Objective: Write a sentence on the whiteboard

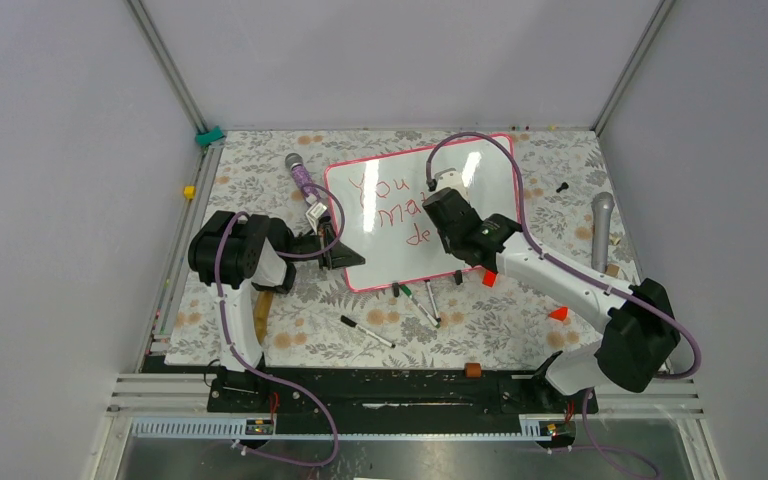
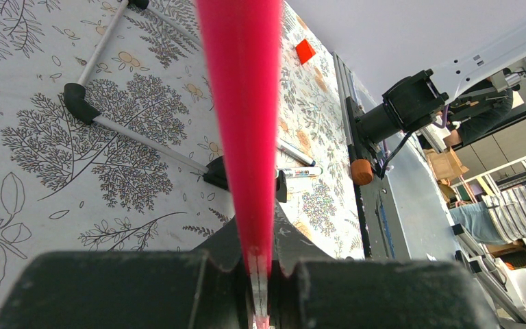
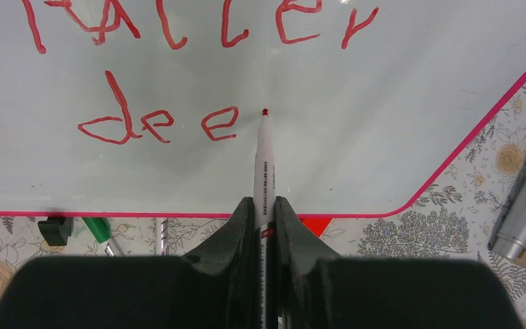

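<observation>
The whiteboard point(image 1: 480, 180) lies tilted on the flowered cloth, with a pink-red frame. The sentence point(image 1: 385, 200) is in red marker: "You", a second line partly behind the right arm, and "dee" point(image 3: 157, 123) on the third line. My right gripper point(image 3: 264, 205) is shut on a white marker point(image 3: 263, 161). Its red tip point(image 3: 264, 112) rests at the board just right of the last "e". My left gripper point(image 2: 257, 236) is shut on the whiteboard's pink-red edge point(image 2: 243, 103), on the board's left side, above the near-left corner point(image 1: 345, 255).
Several loose markers point(image 1: 420, 300) lie on the cloth in front of the board, one more point(image 1: 367, 331) nearer the bases. A grey microphone point(image 1: 601, 228) lies right of the board, a purple one point(image 1: 298, 170) at its far left. Small red pieces point(image 1: 559, 313) sit near the right arm.
</observation>
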You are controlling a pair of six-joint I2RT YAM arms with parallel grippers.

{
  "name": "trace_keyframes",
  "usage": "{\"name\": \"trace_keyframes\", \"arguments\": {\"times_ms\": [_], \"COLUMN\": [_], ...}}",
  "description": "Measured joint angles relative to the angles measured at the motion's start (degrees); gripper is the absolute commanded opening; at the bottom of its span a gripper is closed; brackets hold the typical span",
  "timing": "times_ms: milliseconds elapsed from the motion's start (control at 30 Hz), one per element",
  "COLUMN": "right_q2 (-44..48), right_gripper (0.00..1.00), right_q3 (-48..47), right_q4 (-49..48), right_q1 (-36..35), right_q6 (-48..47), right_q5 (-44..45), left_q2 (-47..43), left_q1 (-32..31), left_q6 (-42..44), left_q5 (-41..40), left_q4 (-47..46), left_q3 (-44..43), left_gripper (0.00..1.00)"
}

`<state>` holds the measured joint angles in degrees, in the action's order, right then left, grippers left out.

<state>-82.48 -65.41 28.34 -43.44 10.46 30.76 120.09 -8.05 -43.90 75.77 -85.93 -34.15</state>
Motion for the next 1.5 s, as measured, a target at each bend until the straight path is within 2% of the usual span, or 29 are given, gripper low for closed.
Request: {"name": "trace_keyframes", "arguments": {"times_ms": [933,1500], "right_q2": [0.79,2.71], "right_gripper": [0.0,0.0], "right_q3": [2.93,-0.35], "right_q4": [3.96,3.45], "right_q1": [0.0,0.9], "right_q6": [2.23,1.57], "right_q5": [-5.99,-4.46], "left_q2": [0.0,0.0], "left_q1": [0.0,0.0], "left_q6": [-0.02,-0.02], "left_q5": [0.0,0.02], "left_q4": [0.0,0.0], "left_q3": [0.0,0.0], "left_gripper": [0.0,0.0]}}
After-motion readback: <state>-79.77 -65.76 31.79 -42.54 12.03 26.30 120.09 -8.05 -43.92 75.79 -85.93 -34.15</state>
